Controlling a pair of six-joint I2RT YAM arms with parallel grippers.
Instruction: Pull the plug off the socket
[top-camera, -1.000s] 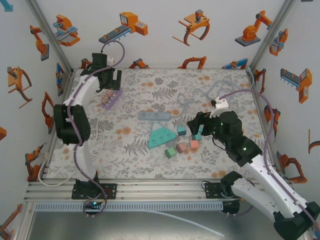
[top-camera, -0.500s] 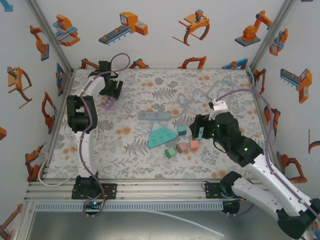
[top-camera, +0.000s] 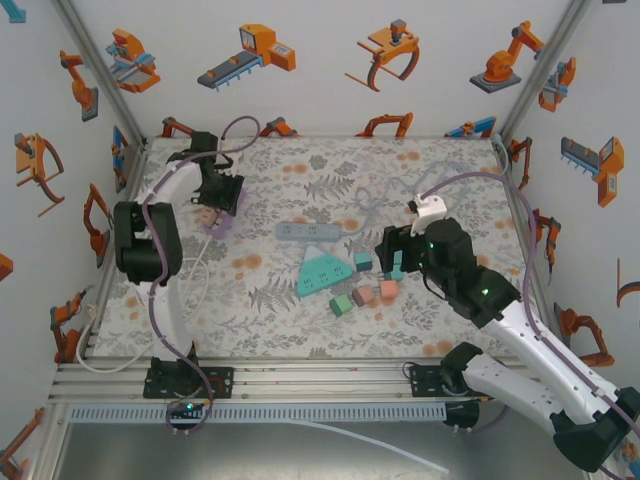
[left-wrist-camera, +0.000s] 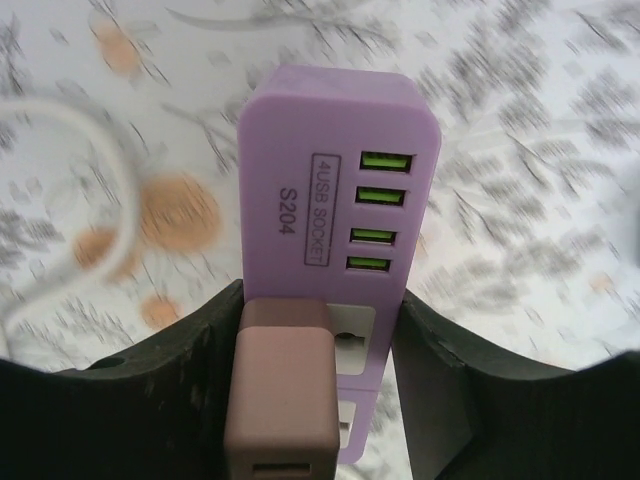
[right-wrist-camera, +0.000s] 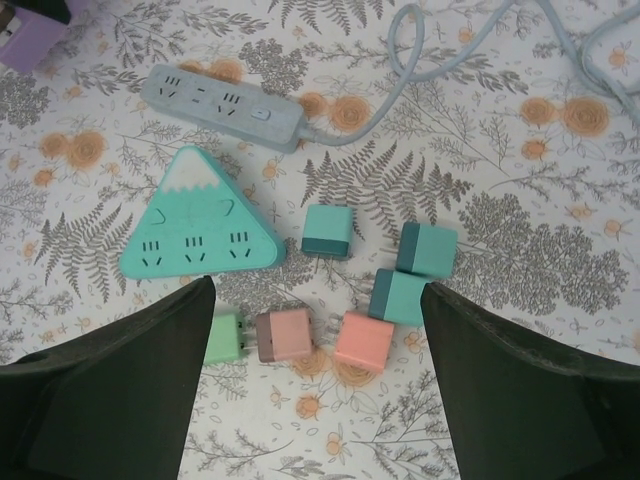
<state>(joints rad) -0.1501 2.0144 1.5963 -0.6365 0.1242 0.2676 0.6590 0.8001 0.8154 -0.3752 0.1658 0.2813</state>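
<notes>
Visibly mauve plug (left-wrist-camera: 280, 385) in purple socket (left-wrist-camera: 335, 200); left gripper (left-wrist-camera: 320, 320) clamps socket, right gripper (right-wrist-camera: 315, 290) apart

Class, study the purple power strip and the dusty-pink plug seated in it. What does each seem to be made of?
Purple power strip: likely moulded plastic, matte finish; even colour, rounded corners, printed lettering. Dusty-pink cube plug: probably plastic too, satin-matte; smooth uniform faces, softened edges, no glare.

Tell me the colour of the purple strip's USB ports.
Bright green; the USB ports show best in the left wrist view.
</notes>
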